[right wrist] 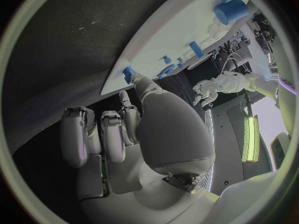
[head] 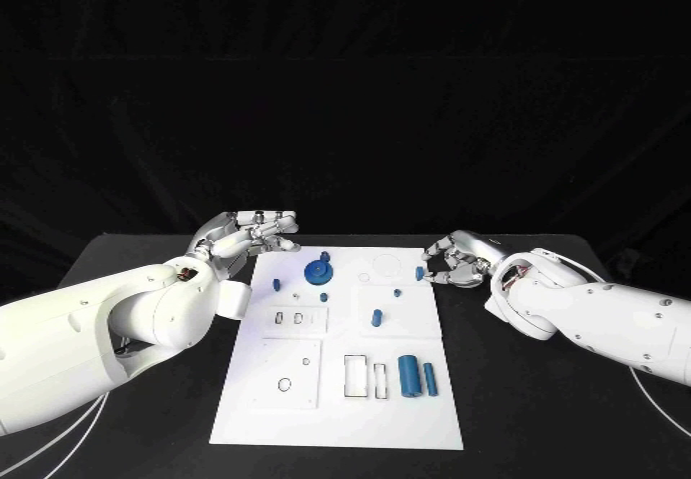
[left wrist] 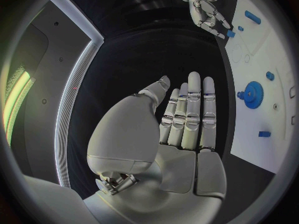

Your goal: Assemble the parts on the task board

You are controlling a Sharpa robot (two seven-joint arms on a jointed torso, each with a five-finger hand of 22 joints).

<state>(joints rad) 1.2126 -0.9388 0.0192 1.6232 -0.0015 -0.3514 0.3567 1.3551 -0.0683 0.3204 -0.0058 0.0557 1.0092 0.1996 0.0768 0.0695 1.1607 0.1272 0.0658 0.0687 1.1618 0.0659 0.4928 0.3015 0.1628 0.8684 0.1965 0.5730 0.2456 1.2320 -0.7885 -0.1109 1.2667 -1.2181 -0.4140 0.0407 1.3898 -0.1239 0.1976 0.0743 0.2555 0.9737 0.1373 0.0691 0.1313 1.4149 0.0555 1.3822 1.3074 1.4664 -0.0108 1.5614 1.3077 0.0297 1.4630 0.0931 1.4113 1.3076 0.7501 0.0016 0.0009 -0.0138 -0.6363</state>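
The white task board (head: 339, 409) lies in the middle of the black table. On it stand a blue gear (head: 316, 269) (left wrist: 253, 94), several small blue pegs (head: 277, 284), an oblong blue piece (head: 377, 318) and two blue cylinders (head: 410, 375). My right hand (head: 455, 261) (left wrist: 209, 12) is at the board's far right edge, where its thumb is at a small blue part (head: 420, 272) (right wrist: 127, 74) (left wrist: 230, 33). My left hand (head: 254, 235) (left wrist: 187, 119) hovers by the board's far left corner with fingers straight and nothing in it.
Rectangular and round sockets (head: 289, 318) are cut into the board's middle and near half. Black table (head: 144, 439) runs along both sides of the board, and white cables (head: 58, 439) hang at the near left.
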